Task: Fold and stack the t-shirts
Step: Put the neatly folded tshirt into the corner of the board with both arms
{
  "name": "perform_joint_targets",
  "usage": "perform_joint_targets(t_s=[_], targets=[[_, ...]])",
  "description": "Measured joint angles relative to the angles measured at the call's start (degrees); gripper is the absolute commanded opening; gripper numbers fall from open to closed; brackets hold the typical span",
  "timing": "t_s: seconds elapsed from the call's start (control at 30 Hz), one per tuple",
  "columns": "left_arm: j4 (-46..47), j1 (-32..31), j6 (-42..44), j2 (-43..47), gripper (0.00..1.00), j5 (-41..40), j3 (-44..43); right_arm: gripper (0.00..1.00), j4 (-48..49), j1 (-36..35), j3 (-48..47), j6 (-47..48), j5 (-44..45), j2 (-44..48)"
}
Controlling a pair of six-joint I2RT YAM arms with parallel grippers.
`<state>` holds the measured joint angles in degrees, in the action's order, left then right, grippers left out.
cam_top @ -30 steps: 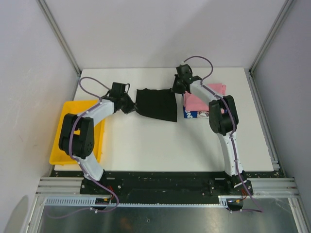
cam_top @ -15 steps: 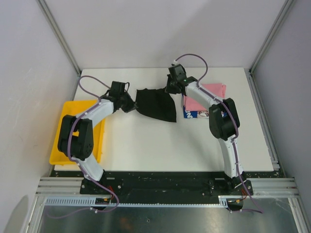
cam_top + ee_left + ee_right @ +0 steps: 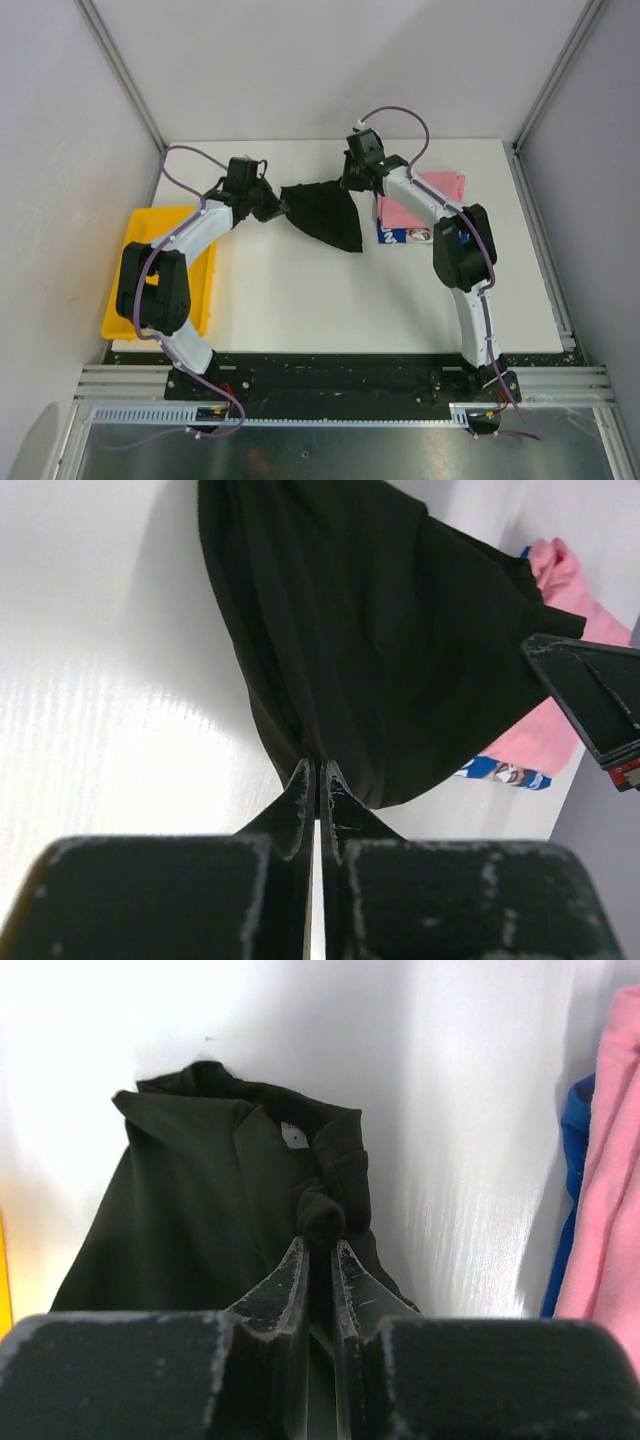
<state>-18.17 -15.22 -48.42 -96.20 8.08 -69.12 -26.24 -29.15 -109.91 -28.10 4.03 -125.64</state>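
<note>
Left tool (image 3: 282, 208), right tool (image 3: 347, 186): both pinched shut, facing inward.

Right end effector (image 3: 319, 1245) tight on bunched black t-shirt (image 3: 200, 1200)

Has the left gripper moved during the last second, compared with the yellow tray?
Yes. The left gripper, shut on the black t-shirt, went toward the far edge of the table, away from the yellow tray.

Top view: held t-shirt (image 3: 325, 212) at upper centre of table (image 3: 300, 300), between left gripper (image 3: 279, 208) and right gripper (image 3: 352, 185); stacked t-shirts (image 3: 425, 205) to its right; tray (image 3: 150, 222) at left edge.
</note>
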Motion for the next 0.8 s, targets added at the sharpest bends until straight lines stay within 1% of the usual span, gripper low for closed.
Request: perform_joint_targets(t_s=[0.23, 0.53, 0.8], targets=[[-0.02, -1.31, -0.02, 0.55, 0.00, 0.68, -2.47, 0.00, -1.68, 0.66, -1.75, 0.87, 0.22, 2.14], [-0.28, -4.39, -0.07, 0.55, 0.00, 1.11, -6.86, 0.00, -3.76, 3.34, -3.02, 1.31, 0.92, 5.11], [-0.48, -8.26, -0.17, -0.17, 0.00, 0.92, -13.55, 0.00, -4.94, 7.45, -3.02, 1.70, 0.85, 8.66]])
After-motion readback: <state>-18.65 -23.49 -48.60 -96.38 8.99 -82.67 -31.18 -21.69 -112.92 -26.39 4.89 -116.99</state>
